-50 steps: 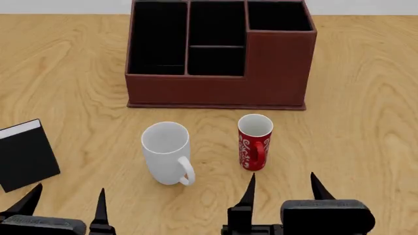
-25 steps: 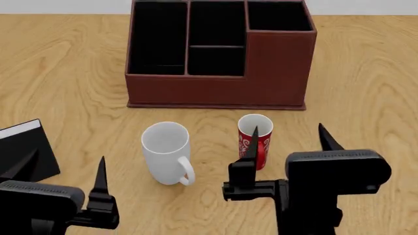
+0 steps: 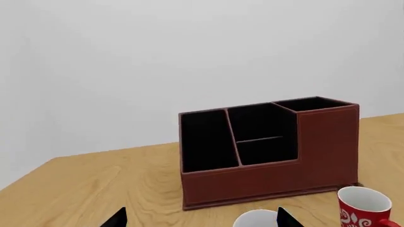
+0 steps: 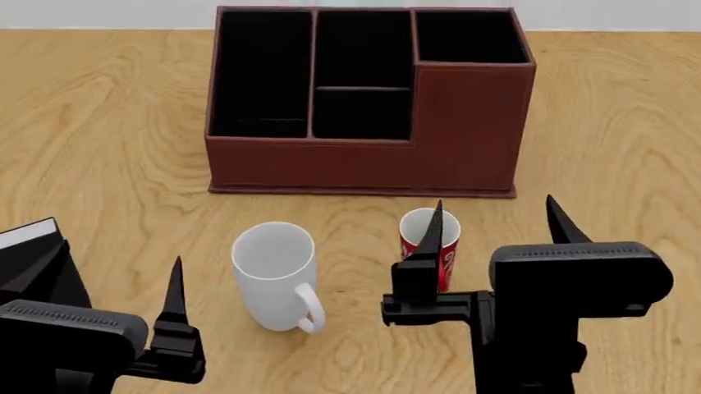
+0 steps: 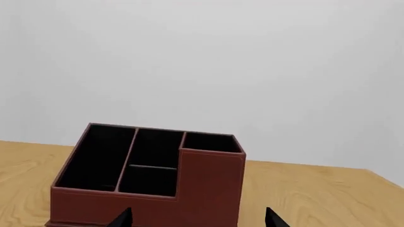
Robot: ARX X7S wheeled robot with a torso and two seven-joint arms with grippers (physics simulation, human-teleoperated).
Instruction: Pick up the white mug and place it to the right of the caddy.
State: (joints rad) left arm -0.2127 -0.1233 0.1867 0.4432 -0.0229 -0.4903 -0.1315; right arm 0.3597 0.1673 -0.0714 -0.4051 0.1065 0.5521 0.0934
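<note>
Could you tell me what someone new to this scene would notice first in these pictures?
The big reddish-brown caddy at the back of the wooden table, its black compartments empty. In front of it stand a white mug and, to its right, a slimmer red mug. Nearest the camera, the left gripper and right gripper hang with jaws open, holding nothing.

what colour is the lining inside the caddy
Black inside the caddy, clearest in the head view.
</note>
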